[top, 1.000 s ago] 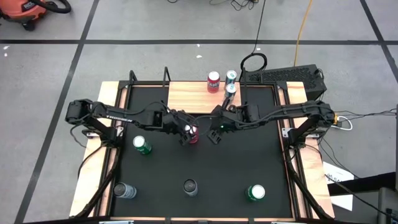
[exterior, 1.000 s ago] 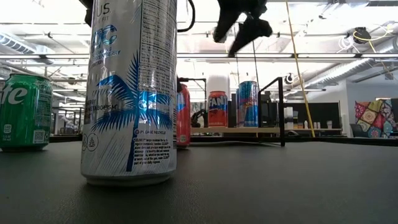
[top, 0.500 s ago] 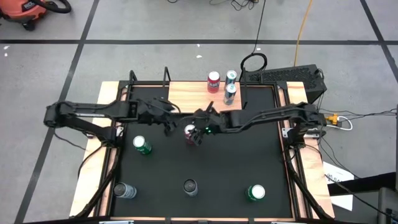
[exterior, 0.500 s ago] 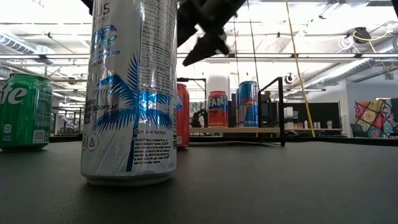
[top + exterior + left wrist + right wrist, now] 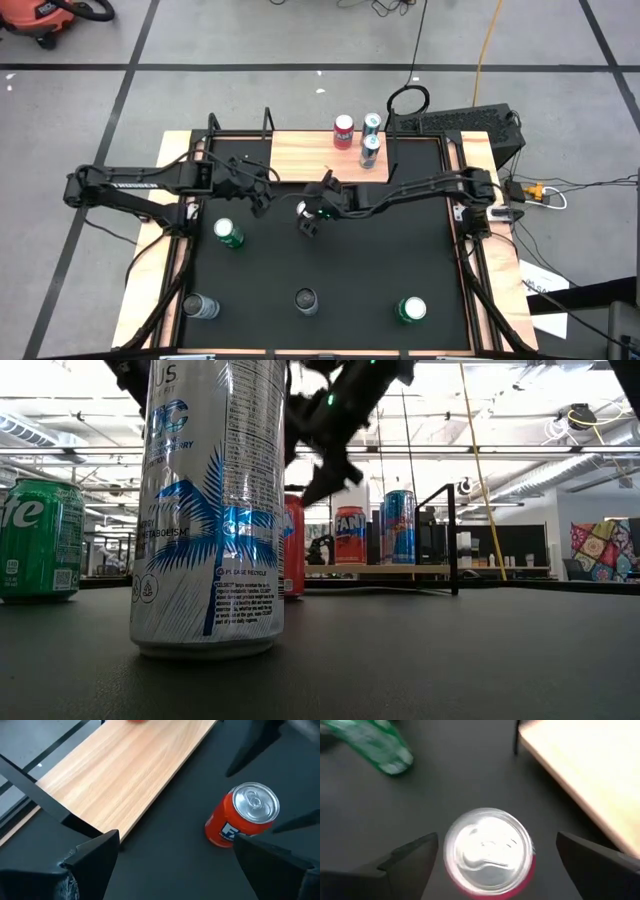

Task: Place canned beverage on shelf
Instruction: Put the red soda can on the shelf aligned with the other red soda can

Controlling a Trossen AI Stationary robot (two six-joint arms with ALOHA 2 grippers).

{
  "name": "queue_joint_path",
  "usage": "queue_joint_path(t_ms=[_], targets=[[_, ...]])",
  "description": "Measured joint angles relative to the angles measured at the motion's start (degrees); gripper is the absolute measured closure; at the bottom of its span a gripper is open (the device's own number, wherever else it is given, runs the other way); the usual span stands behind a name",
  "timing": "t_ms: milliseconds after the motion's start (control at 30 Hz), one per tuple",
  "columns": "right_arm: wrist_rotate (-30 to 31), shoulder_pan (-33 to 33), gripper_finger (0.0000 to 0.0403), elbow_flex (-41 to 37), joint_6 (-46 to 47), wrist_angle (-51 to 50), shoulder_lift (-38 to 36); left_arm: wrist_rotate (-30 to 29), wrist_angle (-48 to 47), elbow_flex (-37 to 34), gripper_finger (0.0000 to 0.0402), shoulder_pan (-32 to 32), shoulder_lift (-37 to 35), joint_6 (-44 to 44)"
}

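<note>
While the high view showed the right gripper (image 5: 309, 215) over the red can (image 5: 303, 209) at frame centre, below the shelf (image 5: 330, 155), its wrist view showed fingers (image 5: 405, 860) spread wide around the can (image 5: 489, 851); lowering centred before closing seemed best. The left gripper (image 5: 258, 197), open, waited left of it.

In the low view, a tall white-and-blue palm-print can (image 5: 210, 510) runs off the top edge and hides most of a red can (image 5: 294, 546) behind it. A green can (image 5: 38, 540) is cut by the left edge. In the right wrist view, a green can (image 5: 372, 747) blurs to a streak. The left wrist view clips a red object (image 5: 136, 721) on the light-wood shelf (image 5: 125, 770).
</note>
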Motion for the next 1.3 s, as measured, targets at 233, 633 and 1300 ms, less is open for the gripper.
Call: queue_joint_path(t_ms=[233,633,1300], targets=[[0.91,0.02,0.0017,-0.02,6.51,-0.40,2.94,-0.09,-0.27,-0.15,0.0010,0.00,0.02,-1.39],[1.81,-0.48,0.0124,0.02,3.61,-0.41,2.32,-0.46,-0.31,-0.16,0.0010,0.00,0.02,-1.36],[-8.94,-9.01,0.0133,-0.10,-21.14,-13.74,-10.68,-1.38,-0.24,-0.16,0.0010,0.00,0.02,-1.45]])
